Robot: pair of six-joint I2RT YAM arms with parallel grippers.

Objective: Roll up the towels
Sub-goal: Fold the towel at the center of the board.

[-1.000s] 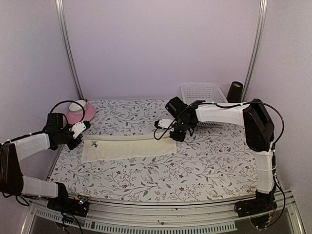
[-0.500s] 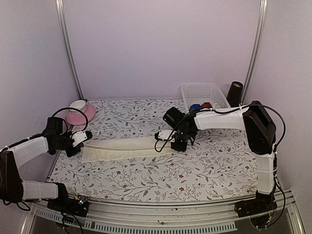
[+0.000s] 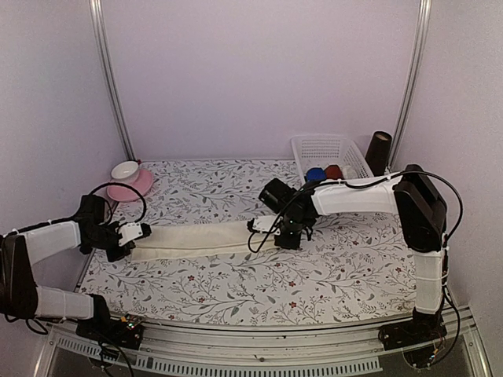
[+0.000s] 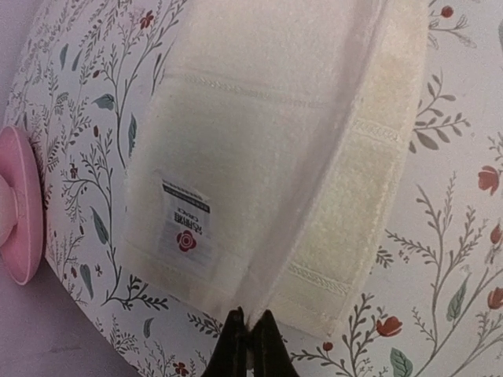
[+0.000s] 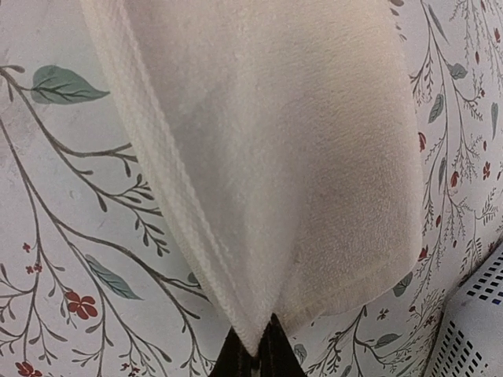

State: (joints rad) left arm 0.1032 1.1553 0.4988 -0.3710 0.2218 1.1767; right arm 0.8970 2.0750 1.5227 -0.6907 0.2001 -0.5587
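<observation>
Top cam: high, behind the bases, looking down & fwd, whole table (image 3: 338,271) in shot, far off. Left wrist cam: v. close, looking down past the left gripper (image 4: 250,339) at the towel (image 4: 259,157), left end, saucer (image 4: 17,212) at frame edge. Right wrist cam: same deal, tight past the right gripper (image 5: 255,349) on the right end, basket (image 5: 471,334) in the corner. All 3 share the towel.

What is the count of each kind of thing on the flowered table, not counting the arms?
Cream cloth towel: 1
Cloth rolls (blue roll, dark red roll, white roll): 3
White plastic mesh basket: 1
Cups (white cup, dark cup): 2
Pink round saucer: 1
Total: 8
</observation>
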